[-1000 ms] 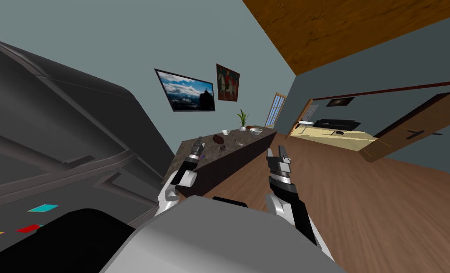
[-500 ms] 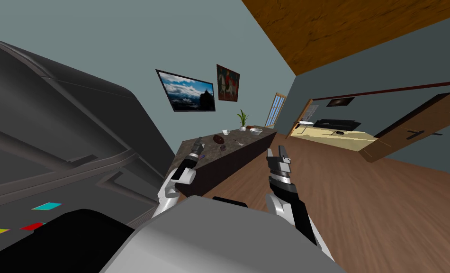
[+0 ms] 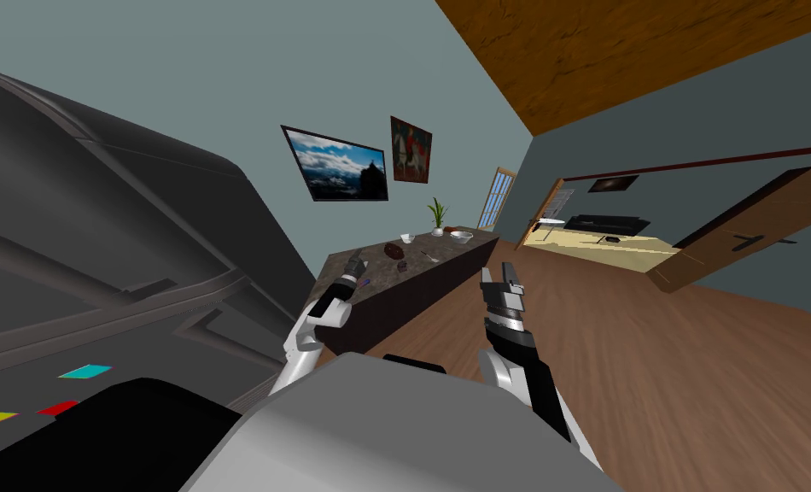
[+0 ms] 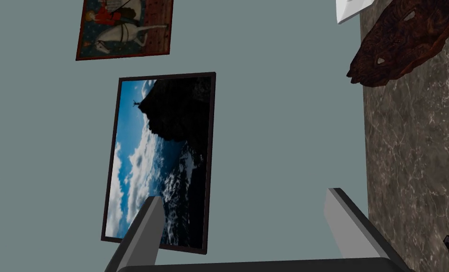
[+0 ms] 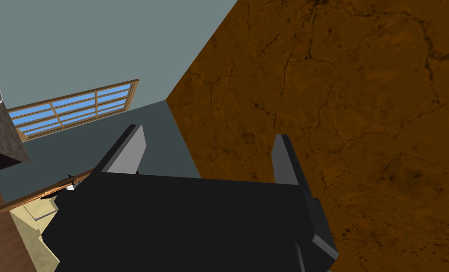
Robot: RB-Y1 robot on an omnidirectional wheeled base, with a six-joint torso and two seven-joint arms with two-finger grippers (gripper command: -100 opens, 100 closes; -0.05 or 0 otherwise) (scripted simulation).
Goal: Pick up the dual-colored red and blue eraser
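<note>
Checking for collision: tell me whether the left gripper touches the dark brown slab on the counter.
Apart. Left wrist view: left gripper sits short of the dark brown slab, bare counter between.

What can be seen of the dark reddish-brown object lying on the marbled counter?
The reddish-brown object is a flat, irregular slab with a ragged outline, wood-like grain and two small pale holes. It lies flat on the brown marbled countertop, ahead of the open left end effector and apart from it.
</note>
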